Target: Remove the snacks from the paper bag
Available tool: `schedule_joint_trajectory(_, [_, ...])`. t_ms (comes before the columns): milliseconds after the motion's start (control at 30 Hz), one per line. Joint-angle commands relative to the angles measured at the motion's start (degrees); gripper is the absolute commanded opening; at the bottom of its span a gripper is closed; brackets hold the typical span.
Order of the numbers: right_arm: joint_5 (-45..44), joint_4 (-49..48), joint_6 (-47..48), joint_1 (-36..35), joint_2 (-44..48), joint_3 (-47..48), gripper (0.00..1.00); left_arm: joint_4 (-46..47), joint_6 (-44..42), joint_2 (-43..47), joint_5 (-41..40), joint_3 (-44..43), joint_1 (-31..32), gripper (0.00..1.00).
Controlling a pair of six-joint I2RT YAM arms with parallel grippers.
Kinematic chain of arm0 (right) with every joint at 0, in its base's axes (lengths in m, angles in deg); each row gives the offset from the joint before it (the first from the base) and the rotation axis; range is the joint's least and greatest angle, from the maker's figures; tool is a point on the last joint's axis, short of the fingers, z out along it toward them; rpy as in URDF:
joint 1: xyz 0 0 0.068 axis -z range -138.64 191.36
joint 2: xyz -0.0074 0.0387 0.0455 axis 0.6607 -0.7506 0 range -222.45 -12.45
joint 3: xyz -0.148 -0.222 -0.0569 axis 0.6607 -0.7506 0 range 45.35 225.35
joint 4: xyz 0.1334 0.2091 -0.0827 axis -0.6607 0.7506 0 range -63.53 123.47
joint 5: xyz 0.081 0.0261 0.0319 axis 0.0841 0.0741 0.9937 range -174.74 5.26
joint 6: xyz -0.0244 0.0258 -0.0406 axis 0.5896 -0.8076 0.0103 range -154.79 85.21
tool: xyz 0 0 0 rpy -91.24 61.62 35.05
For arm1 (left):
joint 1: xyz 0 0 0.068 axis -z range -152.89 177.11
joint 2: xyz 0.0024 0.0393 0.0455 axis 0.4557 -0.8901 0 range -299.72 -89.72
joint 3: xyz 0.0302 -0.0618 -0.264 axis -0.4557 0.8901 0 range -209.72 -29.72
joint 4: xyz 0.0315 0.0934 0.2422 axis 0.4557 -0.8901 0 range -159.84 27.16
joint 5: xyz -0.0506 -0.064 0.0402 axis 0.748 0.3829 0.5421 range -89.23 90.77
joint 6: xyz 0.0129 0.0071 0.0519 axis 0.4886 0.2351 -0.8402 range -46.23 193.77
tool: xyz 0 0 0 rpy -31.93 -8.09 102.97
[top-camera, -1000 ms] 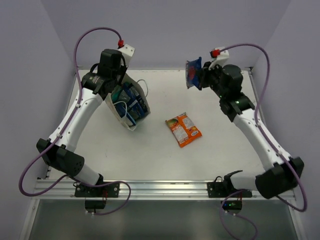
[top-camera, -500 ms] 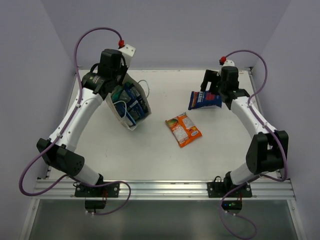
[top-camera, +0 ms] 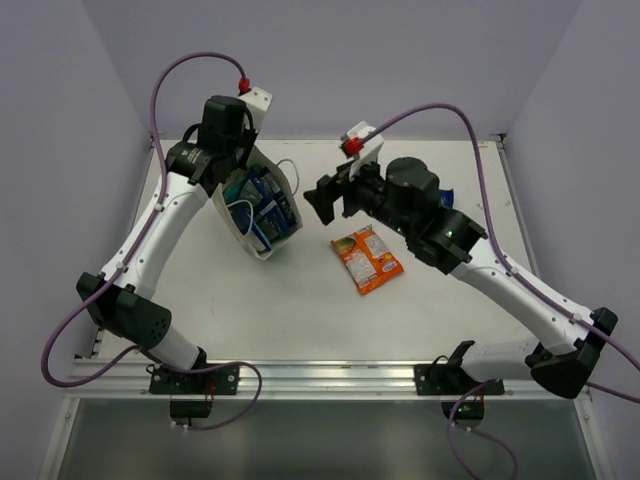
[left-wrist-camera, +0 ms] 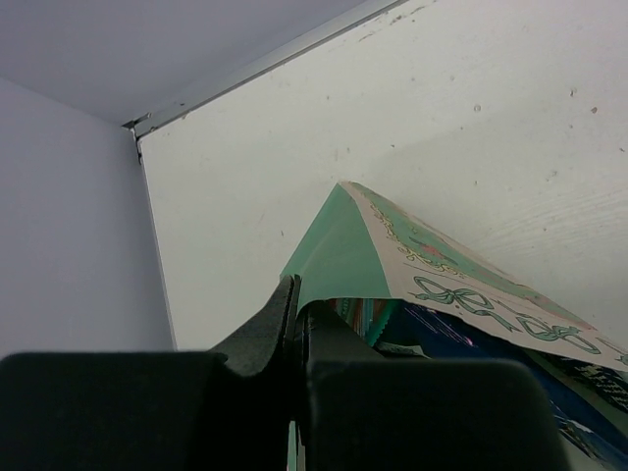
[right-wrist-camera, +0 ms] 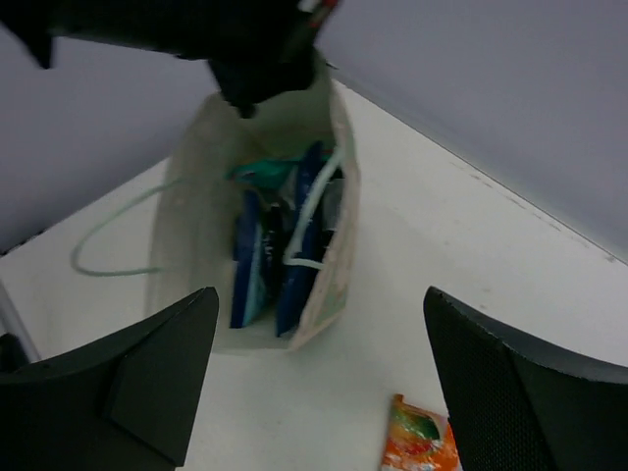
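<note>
The paper bag (right-wrist-camera: 191,221) sits tilted at the far left of the table (top-camera: 300,320), its mouth turned toward the middle. The left gripper (left-wrist-camera: 294,299) has its jaws closed on the bag's green rim, pinching a corner of the paper so the mouth gapes. Inside, several dark blue packets (right-wrist-camera: 294,260) stand on edge side by side, with a teal-green packet (right-wrist-camera: 263,173) tucked behind them (how many blue ones there are I cannot count from here). One orange packet (top-camera: 368,259) lies flat on the table, well apart from the bag and just beside the right arm. The right gripper (top-camera: 322,198) hangs near the bag's mouth, jaws wide apart with nothing between them, aimed at the opening.

My reading is that the task is partly done and the step in hand is the reach for another packet. The next move calls for sliding the spread fingers into the mouth and straddling a single packet's edge rather than two at once. They should also stay clear of the white string handle (right-wrist-camera: 312,201) that droops across the opening. The left pinch must hold firm so the bag does not drag along.
</note>
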Motion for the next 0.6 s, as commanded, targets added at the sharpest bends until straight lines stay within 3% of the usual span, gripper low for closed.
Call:
schedule_joint_trajectory(0, [3.7,-4.6,6.6,-6.7,-1.7,2.6,0.88,2.9,0.9,1.5,-0.1,-3.5,0.3,0.00])
schedule_joint_trajectory(133, [5.7,-5.0,8.8,-12.0,-8.4,6.8,0.84,2.8,1.4,1.5,0.7,-3.3,0.3,0.00])
schedule_joint_trajectory(267, [6.8,-3.4,7.3,-11.9,-15.0,12.2,0.81,2.7,1.6,2.0,0.9,-2.8,0.3,0.00])
schedule_joint_trajectory(567, [-2.8,2.1,0.4,-9.7,-29.8,22.0,0.78,2.9,1.8,3.2,1.3,-1.9,0.3,0.00])
